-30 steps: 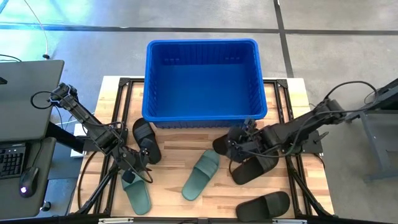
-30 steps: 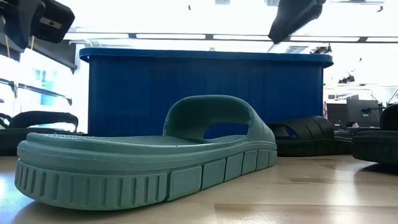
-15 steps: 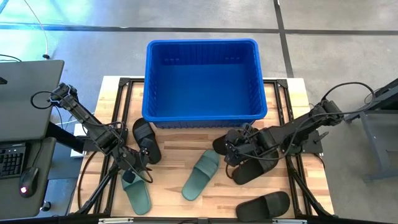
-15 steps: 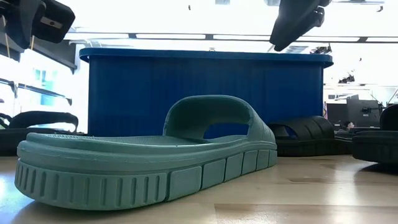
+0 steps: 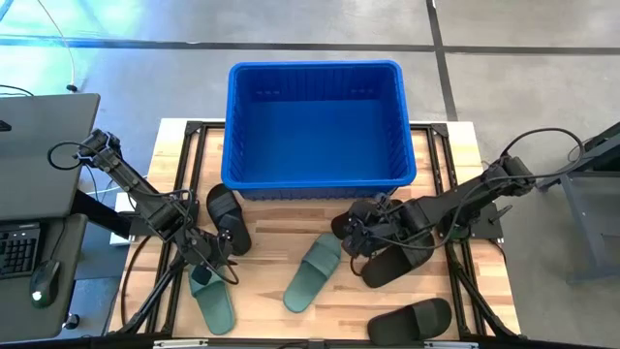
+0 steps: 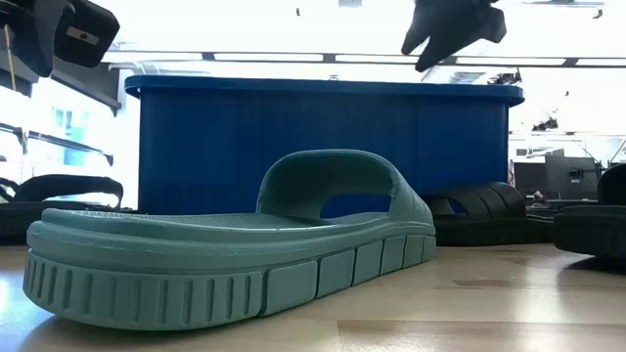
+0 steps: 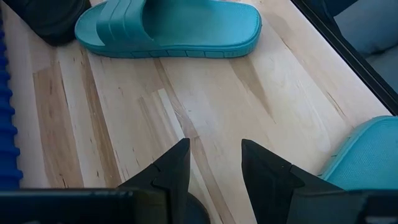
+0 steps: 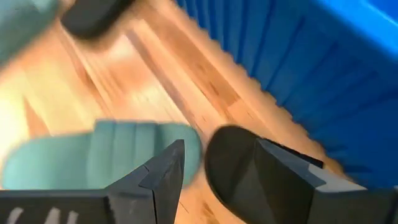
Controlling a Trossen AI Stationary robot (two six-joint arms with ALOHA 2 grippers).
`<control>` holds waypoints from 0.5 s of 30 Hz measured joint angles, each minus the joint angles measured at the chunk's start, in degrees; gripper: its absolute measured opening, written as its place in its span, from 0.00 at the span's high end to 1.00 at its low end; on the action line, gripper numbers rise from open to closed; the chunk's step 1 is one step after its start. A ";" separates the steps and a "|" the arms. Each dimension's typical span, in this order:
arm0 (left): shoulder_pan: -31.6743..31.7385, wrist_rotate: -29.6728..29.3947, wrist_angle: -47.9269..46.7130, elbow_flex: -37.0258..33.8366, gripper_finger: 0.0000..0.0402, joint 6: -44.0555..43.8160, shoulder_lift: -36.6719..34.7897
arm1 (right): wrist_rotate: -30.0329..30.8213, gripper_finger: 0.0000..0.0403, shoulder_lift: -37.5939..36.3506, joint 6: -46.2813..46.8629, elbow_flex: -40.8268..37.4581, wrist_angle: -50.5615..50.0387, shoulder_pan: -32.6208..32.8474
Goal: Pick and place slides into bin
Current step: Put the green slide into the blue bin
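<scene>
right gripper [image 5: 351, 233] has shifted a little toward the table's middle since a second ago and now sits over a black slide [image 5: 345, 224] just in front of the bin [image 5: 315, 184]. its fingers [image 8: 163, 174] are parted and empty, with the black slide's toe and a green slide [image 5: 313, 272] lying beyond them on the wood. another black slide [image 5: 395, 262] lies beneath the right arm, and one more [image 5: 410, 319] near the table's front edge. left gripper [image 5: 219, 260] has not moved; it hangs released above bare table [image 7: 205, 112] between a black slide [image 5: 228, 218] and the second green slide [image 5: 212, 301]. no writing or brand can be read on anything.
</scene>
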 joint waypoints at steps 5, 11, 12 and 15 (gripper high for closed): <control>0.00 0.01 0.01 0.00 0.68 -0.02 0.00 | -2.13 0.54 0.00 -0.76 0.00 0.88 -0.42; 0.00 -0.01 0.21 0.00 0.68 -0.02 0.00 | -6.83 0.56 0.16 -5.66 -2.71 2.79 -0.34; 0.00 0.01 0.19 0.00 0.68 -0.02 0.00 | -7.10 0.57 0.45 -5.58 -3.48 4.19 -0.33; 0.00 0.01 0.19 0.00 0.68 -0.02 0.00 | -7.23 0.59 1.52 -5.48 -6.07 8.92 -0.50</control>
